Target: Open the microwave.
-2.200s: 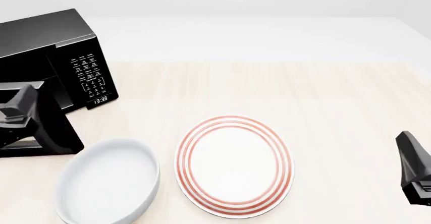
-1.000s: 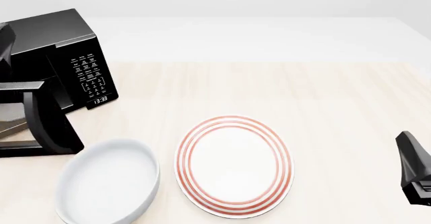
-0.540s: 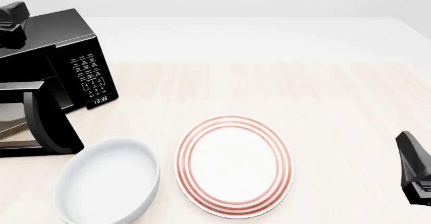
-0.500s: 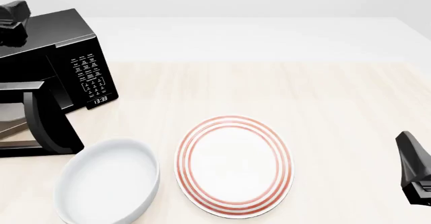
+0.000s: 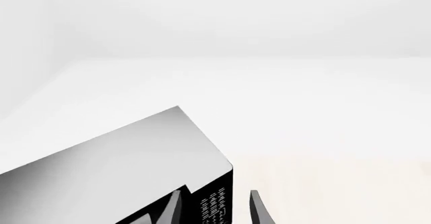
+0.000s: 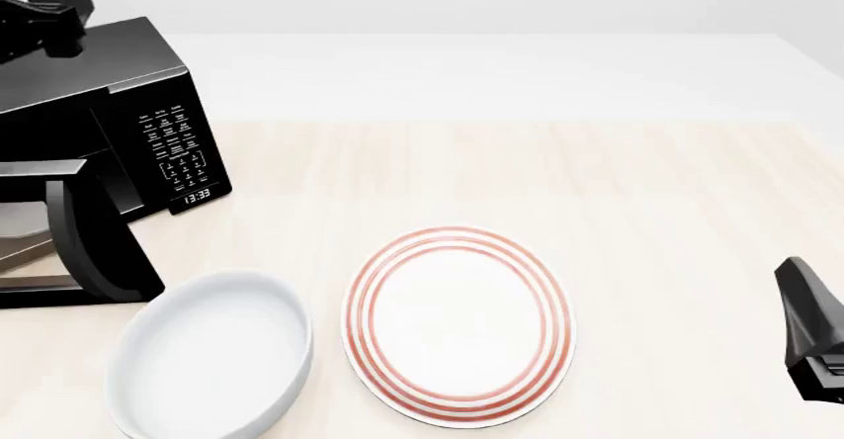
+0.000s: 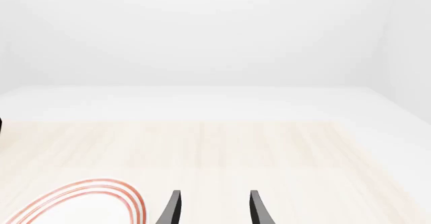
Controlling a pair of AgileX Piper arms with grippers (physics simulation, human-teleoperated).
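Note:
The microwave [image 6: 93,93] is a glossy black box at the table's far left. Its white-labelled keypad [image 6: 174,147] and small clock [image 6: 196,196] face right. Its door [image 6: 93,246] stands swung out toward me, with part of the cavity showing behind it. My left gripper [image 6: 46,9] hovers above the oven's top back corner and touches nothing. In the left wrist view the left gripper [image 5: 215,209] is open over the microwave's top [image 5: 114,168] and keypad [image 5: 217,206]. My right gripper [image 6: 811,330] rests low at the right edge. The right wrist view shows this gripper [image 7: 215,209] open and empty.
A white bowl [image 6: 211,360] sits near the front left, just right of the open door. A white plate with red rings [image 6: 460,322] lies at front centre; its rim [image 7: 88,199] also appears in the right wrist view. Pale wooden table [image 6: 633,192] stretches to the right.
My left gripper has left the door's front, risen up past the microwave's left side and shifted right above its top. The door has stayed swung out. The right arm has not moved.

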